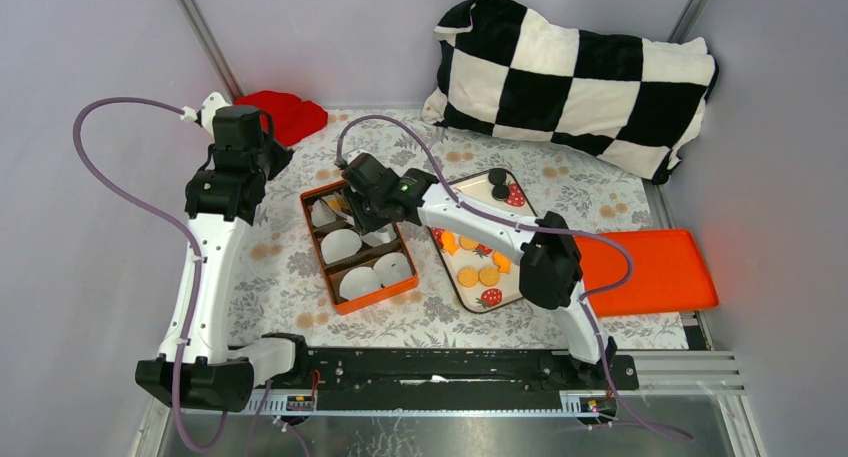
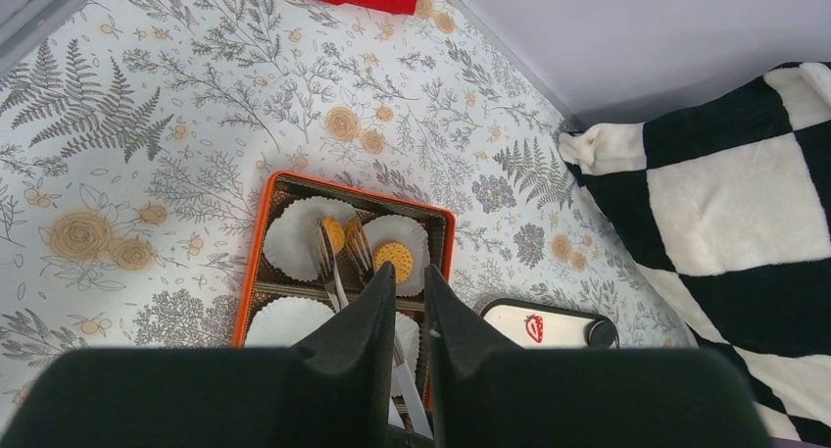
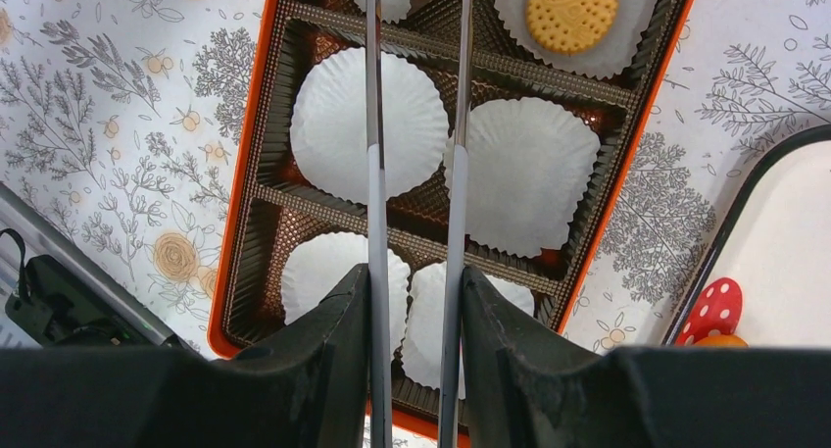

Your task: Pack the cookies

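right gripper (image 3: 414, 281) clamps tongs (image 3: 372, 95), blades apart | left gripper (image 2: 409, 272) barely ajar, empty | you: lift straight off cookies (image 2: 394, 260), sparing paper cups (image 3: 328, 124)

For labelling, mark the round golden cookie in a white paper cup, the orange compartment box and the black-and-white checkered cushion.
Round golden cookie (image 3: 570, 14): right wrist view, centre of its face.
Orange compartment box (image 3: 238, 174): right wrist view, its left rim.
Black-and-white checkered cushion (image 1: 585, 87): top external view, near its middle.

The tongs (image 3: 375, 203) run off the right wrist view's top edge, tips unseen.
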